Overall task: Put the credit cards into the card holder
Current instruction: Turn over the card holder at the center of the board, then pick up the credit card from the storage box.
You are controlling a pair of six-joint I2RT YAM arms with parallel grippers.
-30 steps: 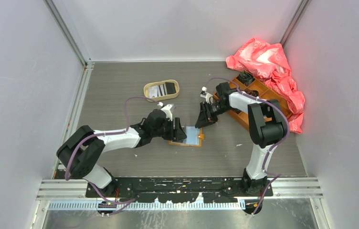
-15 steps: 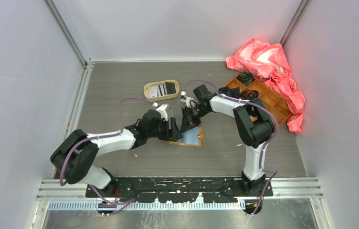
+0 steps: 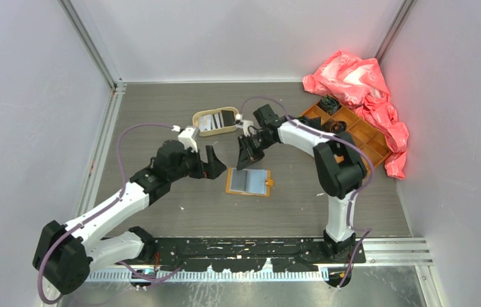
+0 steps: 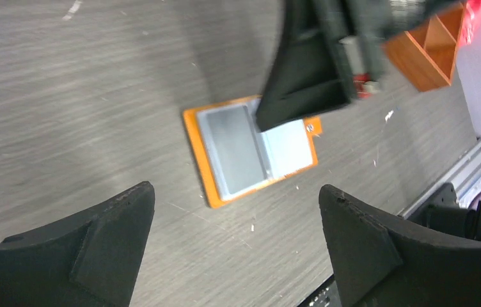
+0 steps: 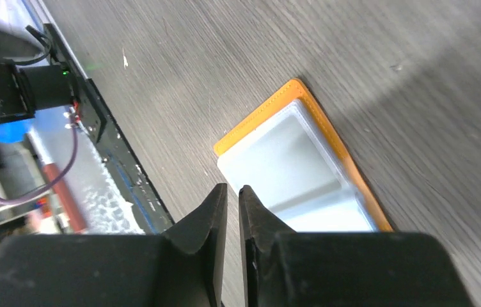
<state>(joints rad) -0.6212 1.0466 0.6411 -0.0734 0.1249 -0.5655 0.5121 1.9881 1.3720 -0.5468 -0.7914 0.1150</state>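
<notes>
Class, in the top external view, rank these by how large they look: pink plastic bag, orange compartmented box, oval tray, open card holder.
1. pink plastic bag
2. orange compartmented box, though the bag hides part of it
3. oval tray and card holder: they look about alike, so I do not rank them.

This is looking like a robotics lab test cell, with plain pale walls (image 3: 238, 38) boxing in a grey table (image 3: 161, 109) from 9 to 3 o'clock and two robot arms (image 3: 123, 199) sitting bolted beside an aluminium rail (image 3: 404, 249) at 6 o'clock.
</notes>
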